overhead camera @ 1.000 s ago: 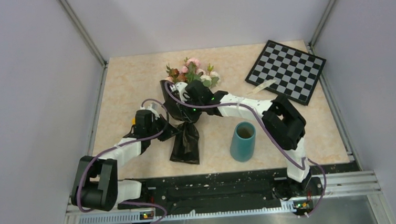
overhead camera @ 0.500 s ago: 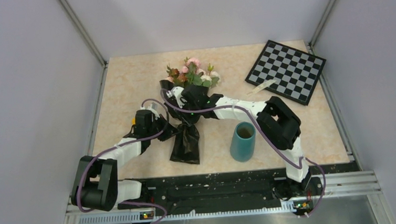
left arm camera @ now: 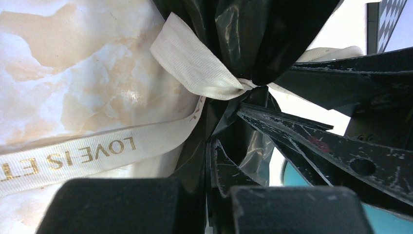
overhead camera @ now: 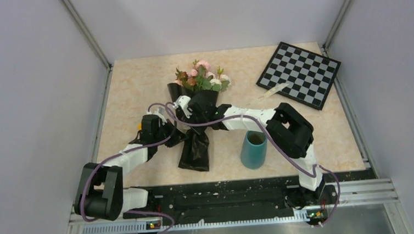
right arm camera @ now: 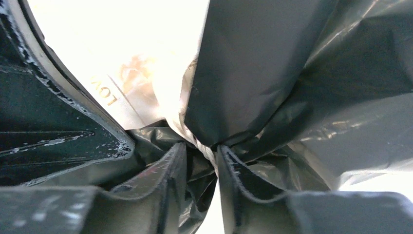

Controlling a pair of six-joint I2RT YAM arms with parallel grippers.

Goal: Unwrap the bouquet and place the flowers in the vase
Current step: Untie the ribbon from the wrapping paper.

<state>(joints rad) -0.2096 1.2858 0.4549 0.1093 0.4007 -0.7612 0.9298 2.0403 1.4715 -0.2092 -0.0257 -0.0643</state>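
Risking a torn wrap instead of an undone one: clamping the left gripper (left arm camera: pixel 210 168) tight on the glossy black paper (left arm camera: pixel 253 34) just below the cream ribbon (left arm camera: pixel 195 66), and so inviting a rip, or a dragging of the whole bouquet (overhead camera: pixel 193 148) over the marble-patterned table (overhead camera: pixel 131 84), by any hard pull at the knot against that hold. Risking too a tightening of the knot by catching the wrong strand, judging from the paper folds crowding round it in the right wrist view. Also chancing crushed stems, hidden inside the wrap, under a squeeze at the waist, and a toppled vase (overhead camera: pixel 254 148), standing upright near the right arm's forearm link. Holding the right gripper (right arm camera: pixel 201 152) part-way apart, straddling the knot with one finger on either side, showing no firm pinch on it. Finding the bouquet lying on its side mid-table, the flowers (overhead camera: pixel 202 77) pointing to the far edge and the paper tail trailing toward the arm bases. Meeting both grippers at the tied waist, the left one at its left side, the right one reaching over the paper cone from the flower end. Seeing the printed ribbon tail (left arm camera: pixel 87 156) lying flat on the table beside the paper. Leaving the checkerboard (overhead camera: pixel 299 73) well apart at the far right corner.
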